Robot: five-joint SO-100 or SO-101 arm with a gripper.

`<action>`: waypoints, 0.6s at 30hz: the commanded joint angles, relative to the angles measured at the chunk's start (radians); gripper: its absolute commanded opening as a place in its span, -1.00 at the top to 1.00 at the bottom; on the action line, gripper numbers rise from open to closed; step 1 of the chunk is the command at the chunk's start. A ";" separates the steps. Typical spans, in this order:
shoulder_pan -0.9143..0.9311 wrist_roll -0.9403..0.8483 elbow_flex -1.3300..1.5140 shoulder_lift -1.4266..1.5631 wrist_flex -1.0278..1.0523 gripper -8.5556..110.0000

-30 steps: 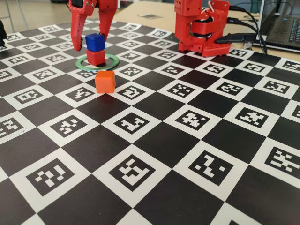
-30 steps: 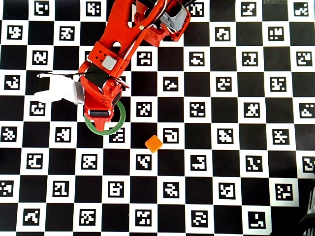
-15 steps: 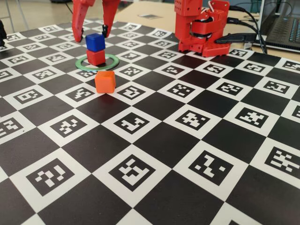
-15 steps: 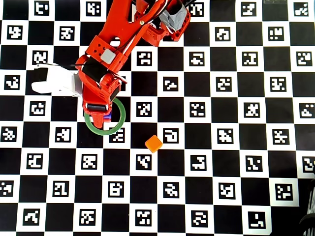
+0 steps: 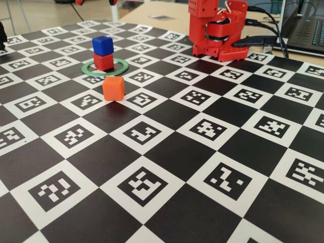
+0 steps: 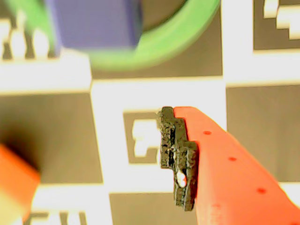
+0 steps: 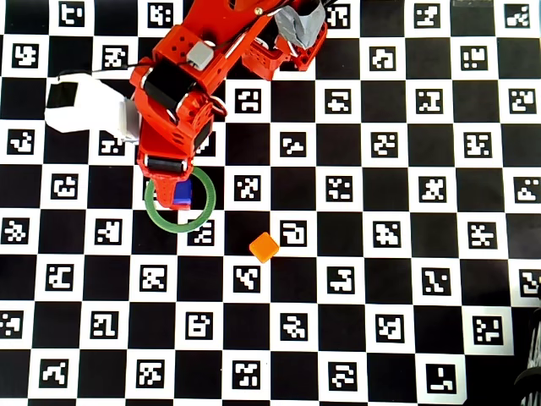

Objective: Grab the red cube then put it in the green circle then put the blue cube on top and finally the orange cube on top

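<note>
The small matte blue cube (image 5: 103, 45) sits on the deep red cube (image 5: 104, 62) inside the thin green ring (image 5: 121, 66); the bright orange cube (image 5: 113, 88) waits near it on the table (image 5: 167, 152). The claw (image 7: 172, 173) hangs above the stack, but I cannot tell if it is apart; a low swing toward the orange cube could topple the tower.

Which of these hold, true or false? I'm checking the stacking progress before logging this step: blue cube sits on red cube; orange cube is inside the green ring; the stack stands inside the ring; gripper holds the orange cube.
1. The small matte blue cube sits on the deep red cube: true.
2. The bright orange cube lies inside the thin green ring: false, it rests outside the ring on the checkered board.
3. The stack stands inside the ring: true.
4. The gripper holds the orange cube: false, it is above the stack, holding nothing.
</note>
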 commanded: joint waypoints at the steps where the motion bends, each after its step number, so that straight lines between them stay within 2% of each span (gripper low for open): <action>1: -0.066 0.046 -0.147 0.069 0.084 0.25; 11: -0.304 0.170 -0.215 -0.031 0.158 0.09; 18: -0.420 0.241 -0.187 -0.124 0.066 0.07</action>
